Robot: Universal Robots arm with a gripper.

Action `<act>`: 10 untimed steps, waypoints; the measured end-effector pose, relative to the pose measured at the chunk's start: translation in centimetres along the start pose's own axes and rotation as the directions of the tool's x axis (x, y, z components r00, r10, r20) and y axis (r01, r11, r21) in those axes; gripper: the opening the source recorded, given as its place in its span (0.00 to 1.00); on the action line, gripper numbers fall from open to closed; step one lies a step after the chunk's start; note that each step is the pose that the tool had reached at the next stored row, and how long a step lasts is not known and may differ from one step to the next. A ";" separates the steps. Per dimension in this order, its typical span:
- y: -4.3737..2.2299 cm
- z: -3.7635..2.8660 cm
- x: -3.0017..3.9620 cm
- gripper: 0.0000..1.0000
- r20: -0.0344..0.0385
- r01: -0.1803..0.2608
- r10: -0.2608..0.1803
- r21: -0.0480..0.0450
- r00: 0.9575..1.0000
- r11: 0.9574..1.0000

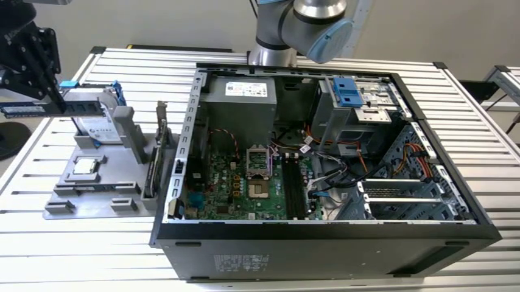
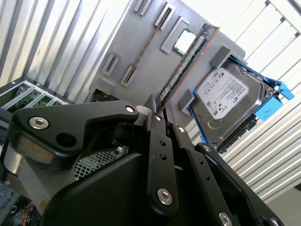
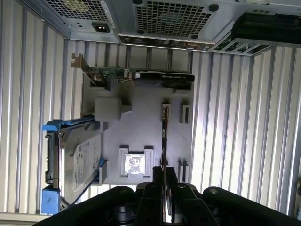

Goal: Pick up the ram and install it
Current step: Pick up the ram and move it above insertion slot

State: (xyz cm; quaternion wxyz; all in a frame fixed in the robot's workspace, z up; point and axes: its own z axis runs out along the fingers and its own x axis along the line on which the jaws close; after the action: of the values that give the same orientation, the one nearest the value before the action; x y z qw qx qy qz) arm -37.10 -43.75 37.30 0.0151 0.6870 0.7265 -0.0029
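The gripper [image 1: 58,104], a set of matt black linked fingers pinned with bright screws, had its jaws drawn narrow and pinched flat on the ram [image 1: 45,109]. In the exterior view the ram was a slim greenish-blue board with dark chips, lying roughly level at that view's far left. It hung above the grey fixture [image 1: 89,196], with the hard drive [image 1: 99,126] behind it, and was well apart from the computer case [image 1: 325,250].

In both wrist views the fingers met on the stick and it showed edge-on. In the second wrist view it was a very thin strip [image 2: 186,63] running out from the gripper [image 2: 157,109]. In the first wrist view it was a dark line [image 3: 164,136] leaving the gripper [image 3: 163,170].

The fixture was a flat matt grey plate with raised blocky holders. The hard drive stood tilted in one of them, a smooth silver box with a white label in a bright blue plastic frame. A square processor chip [image 1: 85,166] with a metal lid sat in a square recess. A longer card with a metal bracket [image 1: 160,149] stood upright at the fixture's edge just beside the case.

The case was a black steel box lying open, with a green motherboard [image 1: 235,188], bundled wires and perforated metal panels inside. Everything rested on a table [image 1: 81,258] of pale ribbed metal slats. The arm's [image 1: 313,24] rounded grey and pale-blue joint rose behind the case.
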 end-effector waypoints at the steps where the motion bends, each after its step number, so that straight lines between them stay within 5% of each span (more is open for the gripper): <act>1: 0.00 0.00 0.00 0.00 0.000 0.000 0.000 0.000 1.000 1.000; 10: 0.01 -0.36 -0.01 0.00 0.000 0.000 0.000 0.000 1.000 1.000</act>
State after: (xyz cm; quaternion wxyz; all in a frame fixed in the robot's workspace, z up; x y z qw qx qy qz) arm -37.10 -43.75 37.67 0.0151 0.6870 0.7265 -0.0029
